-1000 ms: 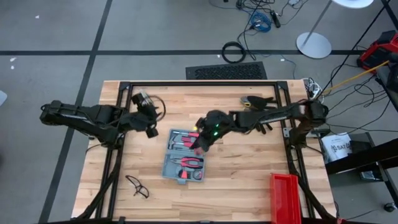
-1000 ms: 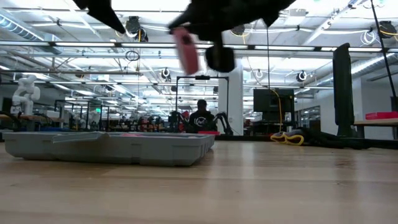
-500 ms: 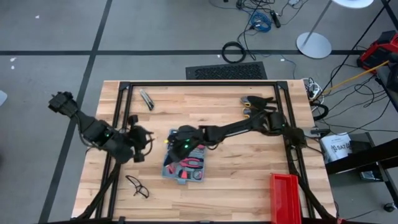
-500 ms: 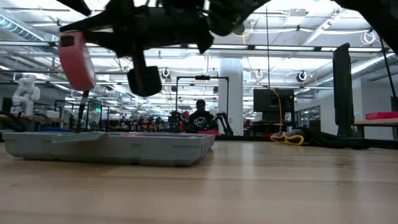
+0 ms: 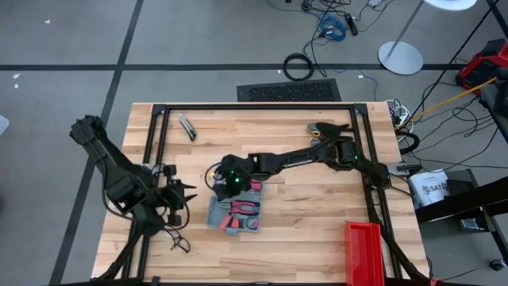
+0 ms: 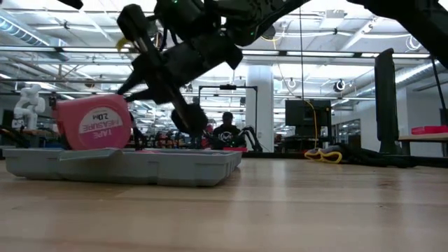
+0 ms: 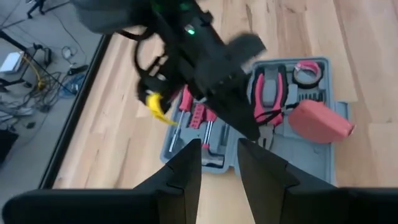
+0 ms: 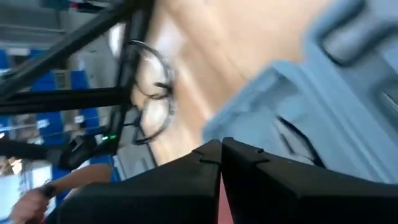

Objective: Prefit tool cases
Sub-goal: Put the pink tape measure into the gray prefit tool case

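Here the tool case (image 5: 236, 208) lies opened flat on the wooden table (image 5: 317, 222), a little left of the middle, nearer the front edge. Its two halves sit one behind the other, so the long axis of the opened case runs roughly from back to front, slightly slanted. In the front half sit red-handled pliers (image 5: 242, 208) and a roll of tape (image 7: 306, 71); in the left wrist view a red tape measure (image 7: 321, 121) hangs over the tray by its strap from the right gripper, and screwdrivers (image 7: 198, 118) lie in the other half.

The right gripper (image 5: 225, 179) reaches across from the right and hangs over the back half of the case, its fingers pressed together on the tape measure's thin black strap. Its arm covers much of that half from above. In the low view the tape measure (image 6: 96, 124) hangs over the case by its strap from the gripper.

The left gripper (image 5: 181, 196) is at the left of the case, near the table's left rail, fingers apart and holding nothing.

A pair of safety glasses (image 5: 176, 238) lies near the front left corner. A small folding knife (image 5: 186, 126) lies at the back left, and a red bin (image 5: 364, 253) stands at the front right.
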Controlling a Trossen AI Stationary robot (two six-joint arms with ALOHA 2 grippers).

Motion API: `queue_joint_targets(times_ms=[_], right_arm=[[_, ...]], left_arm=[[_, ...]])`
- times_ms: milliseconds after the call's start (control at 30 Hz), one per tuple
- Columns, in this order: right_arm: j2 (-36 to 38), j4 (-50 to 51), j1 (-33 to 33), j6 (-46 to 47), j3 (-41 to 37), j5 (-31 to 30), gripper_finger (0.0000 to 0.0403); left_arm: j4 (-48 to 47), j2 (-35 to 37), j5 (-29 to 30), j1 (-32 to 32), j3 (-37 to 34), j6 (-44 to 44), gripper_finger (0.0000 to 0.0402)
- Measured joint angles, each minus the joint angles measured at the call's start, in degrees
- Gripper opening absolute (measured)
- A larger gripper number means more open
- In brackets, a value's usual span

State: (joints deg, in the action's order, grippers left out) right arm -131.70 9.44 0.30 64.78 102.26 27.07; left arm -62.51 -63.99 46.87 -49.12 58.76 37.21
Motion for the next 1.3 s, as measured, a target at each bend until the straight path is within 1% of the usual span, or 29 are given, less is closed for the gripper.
queue_joint_targets(times_ms=[100, 133, 200, 233, 267, 367, 433, 467, 533, 633, 767, 933, 1067, 1167, 1300], right_arm=[[0.1, -2.7, -0.8, -3.4, 0.6, 4.0, 0.0000], [0.3, -2.4, -0.9, -6.9, 1.1, 5.8, 0.0000], [1.6, 1.2, -1.0, -17.9, 2.2, 8.9, 0.0000], [2.7, 4.3, -0.7, -23.3, 2.7, 8.7, 0.0000], [3.9, 8.4, -0.2, -29.3, 3.2, 7.4, 0.0000], [6.9, 19.3, 2.0, -47.7, 3.8, 0.3, 0.0000], [7.5, 26.3, 4.1, -59.4, 3.7, -7.4, 0.0000], [7.5, 28.9, 5.3, -64.0, 3.6, -11.1, 0.0000], [7.3, 31.4, 7.6, -70.6, 3.5, -15.5, 0.0000], [6.1, 25.3, 11.1, -72.4, 3.6, -19.2, 0.0000], [4.0, 19.3, 13.4, -71.9, 3.6, -19.5, 0.0000], [1.0, 18.3, 13.8, -71.5, 3.6, -19.7, 0.0000], [-0.8, 13.6, 13.0, -71.1, 3.6, -19.5, 0.0000], [-1.5, 9.4, 11.4, -67.3, 3.6, -21.3, 0.0000], [-0.9, 10.6, 9.4, -63.5, 6.1, -21.1, 0.0000]], left_arm=[[-0.7, -1.0, 0.2, -0.7, 0.0, 1.6, 0.0111], [-1.4, -1.1, 0.2, -0.9, 0.0, 2.9, 0.0111], [-2.9, -1.2, 0.3, -1.2, 0.0, 5.9, 0.0111], [-4.0, -1.1, 0.4, -1.5, 0.0, 7.7, 0.0111], [-5.2, -1.1, 0.5, -1.8, 0.0, 9.5, 0.0111], [-7.8, -1.1, 2.0, -2.5, 0.0, 13.4, 0.0111], [-8.3, -1.1, 4.0, -2.9, 0.0, 14.0, 0.0111], [-8.9, -1.1, 5.5, -3.0, 0.0, 14.4, 0.0111], [-9.2, -0.9, 9.5, -3.0, 0.0, 14.6, 0.0111], [-9.2, -0.8, 14.3, -3.0, 0.0, 14.5, 0.0111], [-8.8, -0.8, 17.7, -3.0, 0.0, 14.8, 0.0111], [-7.2, -0.8, 17.9, -3.0, 0.0, 15.0, 0.0111], [-6.8, -0.8, 18.0, -3.0, 0.0, 15.0, 0.0111], [-6.6, -0.8, 18.1, -3.0, 0.0, 15.0, 0.0111], [-6.4, -0.8, 18.1, -3.0, 0.0, 16.3, 0.0111]])
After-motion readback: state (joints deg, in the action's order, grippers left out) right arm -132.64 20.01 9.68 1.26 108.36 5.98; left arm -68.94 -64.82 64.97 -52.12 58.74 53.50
